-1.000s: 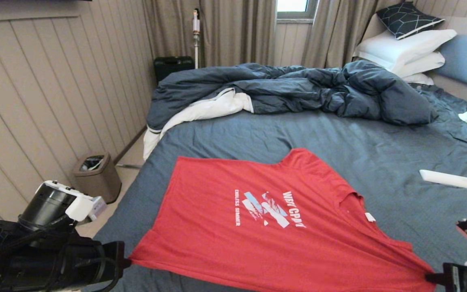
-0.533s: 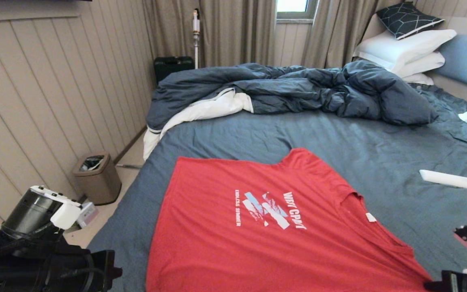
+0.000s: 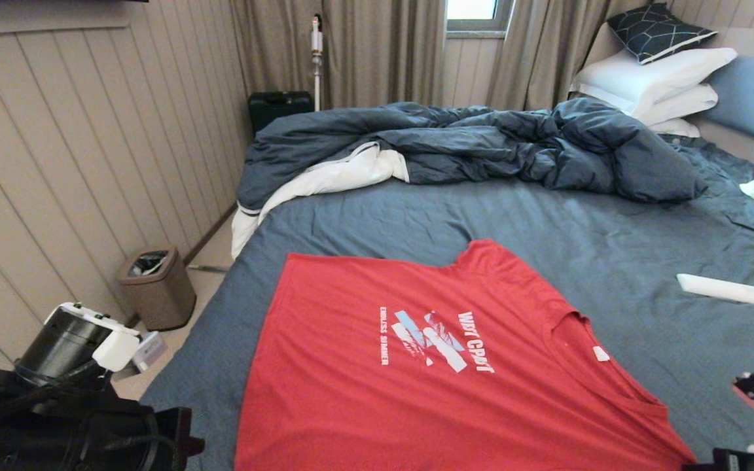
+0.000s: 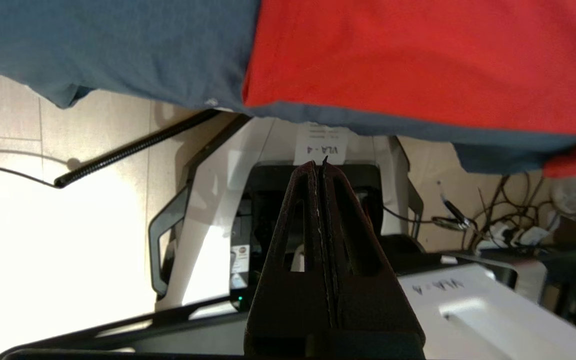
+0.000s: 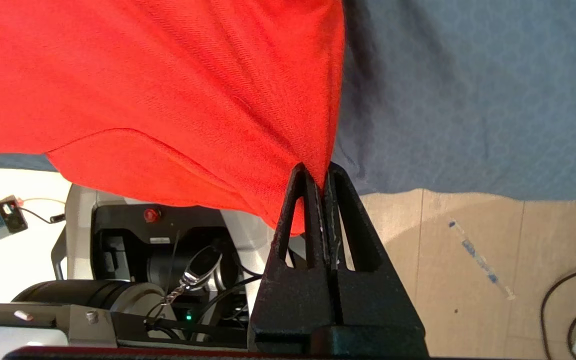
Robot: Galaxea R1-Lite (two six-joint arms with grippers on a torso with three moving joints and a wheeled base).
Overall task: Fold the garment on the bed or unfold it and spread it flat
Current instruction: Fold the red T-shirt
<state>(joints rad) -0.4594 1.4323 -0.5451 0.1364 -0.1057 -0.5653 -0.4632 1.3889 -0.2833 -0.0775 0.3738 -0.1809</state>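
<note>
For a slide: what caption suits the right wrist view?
Right tool shut on the red T-shirt's edge beside the blue bed sheet.

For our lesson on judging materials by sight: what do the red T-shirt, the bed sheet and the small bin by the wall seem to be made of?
T-shirt: soft knit fabric, probably cotton jersey, matte; the right wrist view shows a fine weave and limp folds.
Bed sheet: woven cloth, matte slate blue, with shallow creases.
Bin: smooth and hard, brownish with a faint sheen; plastic or coated metal, cannot tell which.
</note>
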